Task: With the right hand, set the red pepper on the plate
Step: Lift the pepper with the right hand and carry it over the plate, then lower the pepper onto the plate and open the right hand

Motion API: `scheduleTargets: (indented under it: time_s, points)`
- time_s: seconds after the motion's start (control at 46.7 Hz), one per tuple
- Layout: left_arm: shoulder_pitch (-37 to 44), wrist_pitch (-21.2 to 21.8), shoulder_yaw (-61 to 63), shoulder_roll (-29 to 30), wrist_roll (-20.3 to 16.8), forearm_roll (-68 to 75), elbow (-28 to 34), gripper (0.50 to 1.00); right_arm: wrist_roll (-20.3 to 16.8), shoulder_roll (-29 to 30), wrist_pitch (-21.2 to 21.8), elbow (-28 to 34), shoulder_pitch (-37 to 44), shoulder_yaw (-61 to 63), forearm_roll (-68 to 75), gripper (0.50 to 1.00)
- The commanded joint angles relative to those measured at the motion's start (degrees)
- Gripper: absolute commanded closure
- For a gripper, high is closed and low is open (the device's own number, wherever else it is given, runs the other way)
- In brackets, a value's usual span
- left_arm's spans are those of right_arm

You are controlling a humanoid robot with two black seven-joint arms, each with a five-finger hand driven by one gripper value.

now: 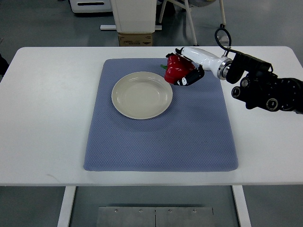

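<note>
Where my right arm comes in from the right edge, I see its dark forearm lying low over the bare white counter (pixel 47 118), with the white wrist section angling up and left toward the far side of the blue mat (pixel 189 142). The right hand (pixel 189 71) sits at the end of that line, and its fingers (pixel 185 81) are curled around the red pepper (pixel 177 68), one set over the top and the dark-tipped ones under the near side. I read that as a firm grasp on the pepper.

The pepper is near the mat's far edge, just beside the far-right rim of the plate (pixel 142 95); whether it touches the rim or the mat I cannot tell from this steep view. The plate is cream, round, and lies on the left-centre of the mat.

I have open mat on the near side and to the right of the plate, and wide bare counter on both sides beyond the mat's edges. A looped black cable (pixel 222 34) stands above the wrist.
</note>
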Motion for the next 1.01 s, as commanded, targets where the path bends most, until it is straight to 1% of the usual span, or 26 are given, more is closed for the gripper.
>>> scheduleTargets:
  time_s: [0.0, 0.107, 0.278, 0.493, 0.985]
  points:
    - [0.03, 0.01, 0.00, 0.00, -0.03, 0.00, 0.00, 0.500, -0.55, 2.27, -0.08, -1.13, 0.07, 0.35, 0.03, 1.000]
    - [0.03, 0.01, 0.00, 0.00, -0.03, 0.00, 0.00, 0.500, -0.81, 5.26, 0.01, -2.72, -0.02, 1.05, 0.03, 1.000]
    - [0.03, 0.01, 0.00, 0.00, -0.03, 0.00, 0.00, 0.500, -2.13, 9.04, -0.08, -2.90, -0.72, 3.42, 0.03, 1.000]
    - [-0.06, 0.01, 0.00, 0.00, 0.06, 0.00, 0.00, 0.500, -2.05, 11.94, -0.17, -2.90, -2.30, 5.09, 0.03, 1.000]
    - [-0.06, 0.01, 0.00, 0.00, -0.03, 0.00, 0.00, 0.500, -1.78, 11.94, -0.17, -2.98, -8.19, 8.79, 0.20, 1.000]
